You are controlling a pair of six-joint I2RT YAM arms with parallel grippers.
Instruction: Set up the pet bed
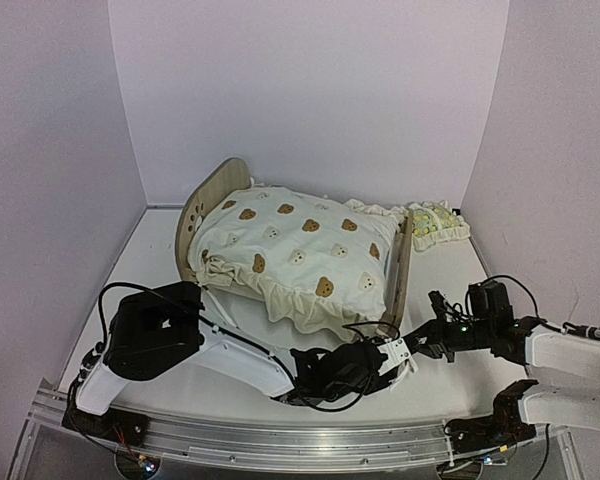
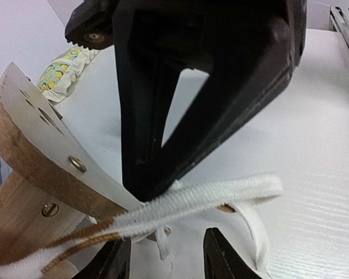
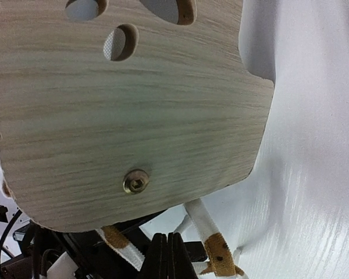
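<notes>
A: Just beyond both grippers: pet bed (image 1: 212, 200), mid-table, cushion (image 1: 300, 250) heaped on top. Pillow (image 1: 438, 222) well past right gripper (image 3: 167, 253).
B: Hands?
A: Left gripper (image 2: 166, 258): parted, nothing between fingers; white tie (image 2: 209, 195) just above them. Right: pinched fully closed, end board (image 3: 134, 104) close ahead. Holding tie or not, cannot tell.
B: Handling?
A: Probably light, stiff, smooth wood; likely to slide if nudged. Best taken at end board edge, near left gripper. Tie thin, limp; pinch close to brown tip, pull gently.
</notes>
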